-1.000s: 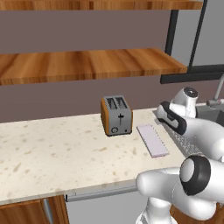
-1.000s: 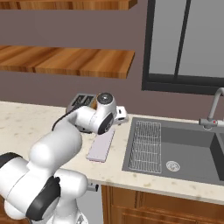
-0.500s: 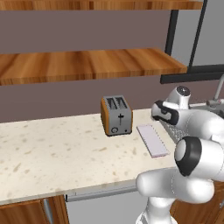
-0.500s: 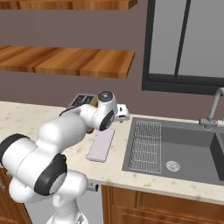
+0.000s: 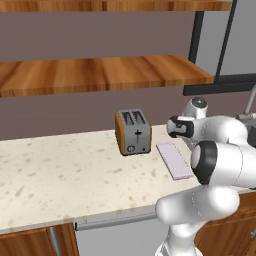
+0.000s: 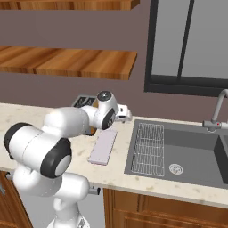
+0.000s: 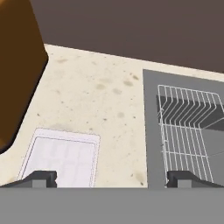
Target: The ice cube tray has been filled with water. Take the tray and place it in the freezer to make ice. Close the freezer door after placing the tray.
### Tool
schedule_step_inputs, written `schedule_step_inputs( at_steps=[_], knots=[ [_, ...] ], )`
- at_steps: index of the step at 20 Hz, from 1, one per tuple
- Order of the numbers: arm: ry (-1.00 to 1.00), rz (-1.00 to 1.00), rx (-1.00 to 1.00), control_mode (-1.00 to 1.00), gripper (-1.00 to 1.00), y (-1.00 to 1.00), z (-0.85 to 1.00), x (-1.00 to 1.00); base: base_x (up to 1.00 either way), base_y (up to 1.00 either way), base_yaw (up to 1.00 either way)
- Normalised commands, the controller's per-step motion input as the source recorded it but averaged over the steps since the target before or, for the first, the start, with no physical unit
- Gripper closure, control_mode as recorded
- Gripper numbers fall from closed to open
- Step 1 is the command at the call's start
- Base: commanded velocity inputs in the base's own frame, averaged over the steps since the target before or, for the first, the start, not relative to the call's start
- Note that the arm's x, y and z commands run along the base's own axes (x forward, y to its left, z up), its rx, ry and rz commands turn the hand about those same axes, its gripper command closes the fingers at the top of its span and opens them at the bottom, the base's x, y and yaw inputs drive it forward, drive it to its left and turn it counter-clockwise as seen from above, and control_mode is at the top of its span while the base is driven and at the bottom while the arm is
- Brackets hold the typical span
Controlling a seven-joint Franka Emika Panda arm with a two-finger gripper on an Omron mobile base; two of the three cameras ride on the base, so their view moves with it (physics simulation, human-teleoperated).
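The ice cube tray [image 5: 173, 160] is a thin pale lavender slab lying flat on the speckled counter, just right of the toaster [image 5: 134, 132]. It lies between the toaster and the sink [image 6: 178, 151], and I also see the tray [image 6: 103, 147] beneath my arm. My gripper [image 7: 113, 178] hangs above the tray's far end. It is open, with its fingertips [image 7: 41, 178] wide apart and nothing between them. The tray [image 7: 61, 159] lies below the left fingertip, untouched. The freezer and the freezer door are out of view.
The orange-sided toaster [image 7: 17, 74] stands close on the hand's left. A wire rack [image 6: 149, 147] sits in the grey sink, with a faucet [image 6: 218, 111] at its far right. Wooden shelves [image 5: 100, 72] run along the wall above the counter.
The hand has drifted left toward the toaster, over the tray's far end, while the elbow swung up and nearer. The tray and toaster have not moved. The jaws stayed open.
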Motion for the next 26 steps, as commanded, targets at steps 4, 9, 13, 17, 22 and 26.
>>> schedule_step_inputs(
  at_steps=[4,9,13,17,22,26],
  knots=[
    [0.0,-0.13,0.05,-1.0,-1.0,0.12,0.0,0.18,0.0,0.0,0.0],
    [0.0,-0.11,0.08,-1.0,-1.0,0.17,-0.02,0.18,0.0,0.0,0.0],
    [0.0,-0.09,0.07,-1.0,-1.0,0.13,-0.08,0.16,0.0,0.0,0.0],
    [0.0,-0.02,0.11,-1.0,-1.0,0.0,-0.08,0.13,0.0,0.0,0.0],
    [0.0,0.0,0.13,-1.0,-1.0,-0.02,-0.12,0.14,0.0,0.0,0.0],
    [0.0,0.0,0.12,-1.0,-1.0,0.0,-0.17,0.2,0.0,0.0,0.0]
  ],
)
